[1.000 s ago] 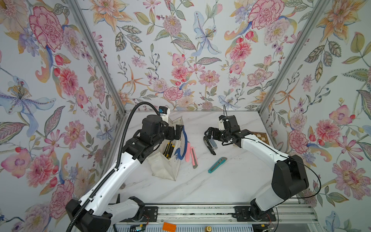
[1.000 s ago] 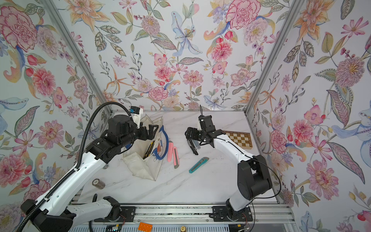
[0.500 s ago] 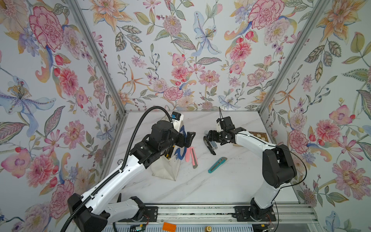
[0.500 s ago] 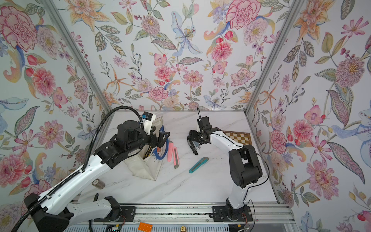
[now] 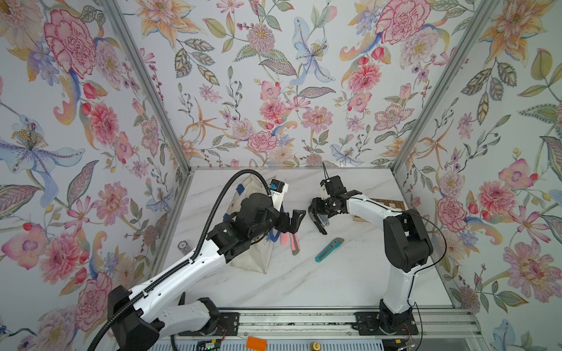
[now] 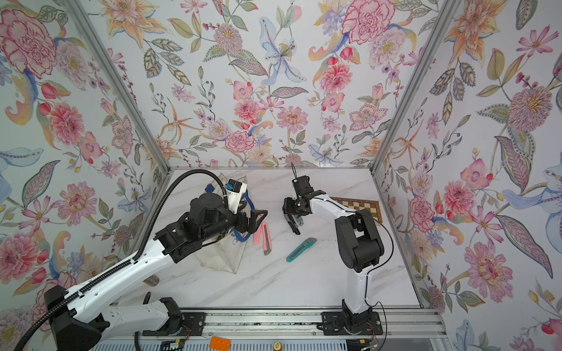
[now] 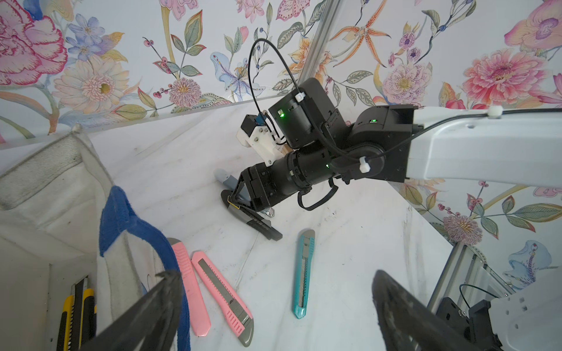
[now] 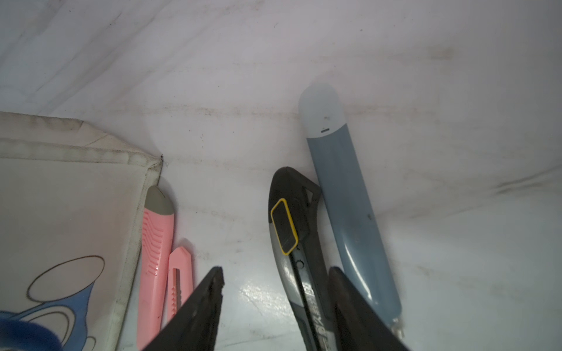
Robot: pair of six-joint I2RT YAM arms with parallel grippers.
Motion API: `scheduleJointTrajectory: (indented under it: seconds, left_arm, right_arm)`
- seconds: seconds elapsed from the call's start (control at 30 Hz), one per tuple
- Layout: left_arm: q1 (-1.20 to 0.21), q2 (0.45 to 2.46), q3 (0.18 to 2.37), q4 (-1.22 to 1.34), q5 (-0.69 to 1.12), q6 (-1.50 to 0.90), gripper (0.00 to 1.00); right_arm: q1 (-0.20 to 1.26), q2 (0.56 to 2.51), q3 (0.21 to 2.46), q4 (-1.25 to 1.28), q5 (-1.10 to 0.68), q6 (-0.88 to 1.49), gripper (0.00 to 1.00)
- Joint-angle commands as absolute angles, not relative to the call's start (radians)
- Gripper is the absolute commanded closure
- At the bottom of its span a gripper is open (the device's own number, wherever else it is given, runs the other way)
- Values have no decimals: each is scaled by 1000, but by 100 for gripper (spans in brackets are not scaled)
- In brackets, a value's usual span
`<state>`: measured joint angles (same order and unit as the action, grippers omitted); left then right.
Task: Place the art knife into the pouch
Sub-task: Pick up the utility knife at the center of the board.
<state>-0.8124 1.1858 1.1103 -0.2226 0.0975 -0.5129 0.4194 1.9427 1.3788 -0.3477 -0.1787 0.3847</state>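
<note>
- The black knife (image 8: pixel 292 243), with a yellow-rimmed slider, lies flat on the table (image 8: pixel 395 60) between the fingers of the right pincer (image 8: pixel 275 272). The edge of the wrist view cuts off its rear end.
- The right pincer stands partly spread astride it. Both fingers are still above the table, so the knife is not pinched.
- In both top views the pincer covers only the far part of the knife (image 5: pixel 321 228), and the rest shows.
- A grey-blue knife (image 8: pixel 343 197) lies just outside one finger, alongside the black one.
- Two pink knives (image 8: pixel 156 243) lie beyond the other finger.
- The pouch (image 8: pixel 60 197) sits just past them. The left arm hides most of it in the top views.
- Yellow-and-black knives (image 7: pixel 76 313) show inside it, partly cut off.
- The left pincer (image 7: pixel 275 275) is spread wide and empty. It hovers over the blue handle (image 7: pixel 121 218) and faces the right pincer.
- A teal knife (image 5: pixel 329 249) lies alone, apart from both pincers.
- A checkerboard (image 6: pixel 362 206) is half hidden behind the right arm.
</note>
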Motion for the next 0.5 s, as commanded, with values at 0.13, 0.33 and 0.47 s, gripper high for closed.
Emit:
scheduleJointTrajectory:
  seconds: [0.13, 0.33, 0.47]
  left_arm:
    - [-824, 1218, 1111, -187, 85, -518, 2]
    - [-824, 1241, 1120, -190, 83, -515, 2]
    - [-824, 1253, 1121, -193, 82, -515, 2]
  right_arm:
    - [418, 1999, 1404, -366, -186, 374, 48]
    - [420, 2021, 1411, -368, -181, 366, 49]
    - [425, 2040, 1422, -388, -152, 354, 49]
